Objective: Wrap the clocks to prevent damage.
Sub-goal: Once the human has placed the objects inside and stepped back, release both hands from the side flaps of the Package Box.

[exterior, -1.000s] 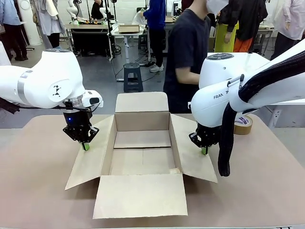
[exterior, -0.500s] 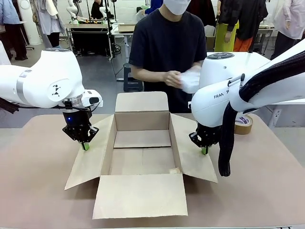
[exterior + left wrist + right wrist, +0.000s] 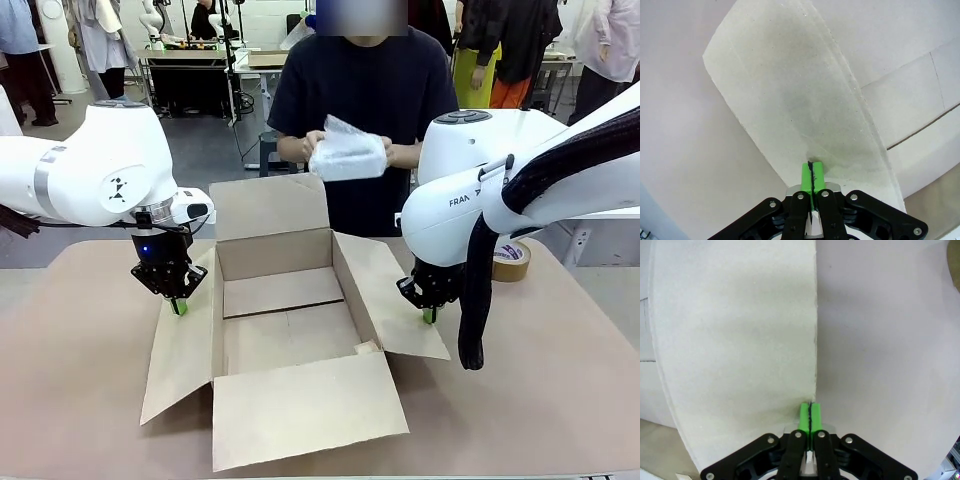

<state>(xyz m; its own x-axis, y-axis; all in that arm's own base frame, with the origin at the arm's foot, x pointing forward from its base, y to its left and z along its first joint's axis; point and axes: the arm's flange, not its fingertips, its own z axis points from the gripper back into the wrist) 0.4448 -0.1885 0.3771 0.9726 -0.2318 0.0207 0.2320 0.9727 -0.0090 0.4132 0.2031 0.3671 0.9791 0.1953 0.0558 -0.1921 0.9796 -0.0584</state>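
Observation:
An open cardboard box (image 3: 285, 335) lies on the table between my arms with its flaps spread. My left gripper (image 3: 179, 306) is shut, its green pads (image 3: 806, 175) together with the tips down on the outer edge of the left flap (image 3: 790, 95). My right gripper (image 3: 429, 316) is shut too, its tips (image 3: 810, 415) on the outer edge of the right flap (image 3: 735, 340). A person across the table holds a white wrapped bundle (image 3: 347, 156) in both hands above the box's far end. No bare clock can be made out.
A roll of brown tape (image 3: 511, 260) lies on the table at the far right, behind my right arm. The box's near flap (image 3: 305, 408) reaches toward the table's front edge. Bare brown tabletop (image 3: 70, 380) lies on both sides.
The person has come to the table and raised the white bundle to chest height. The box has turned slightly and its far flap stands higher. Both grippers stay put.

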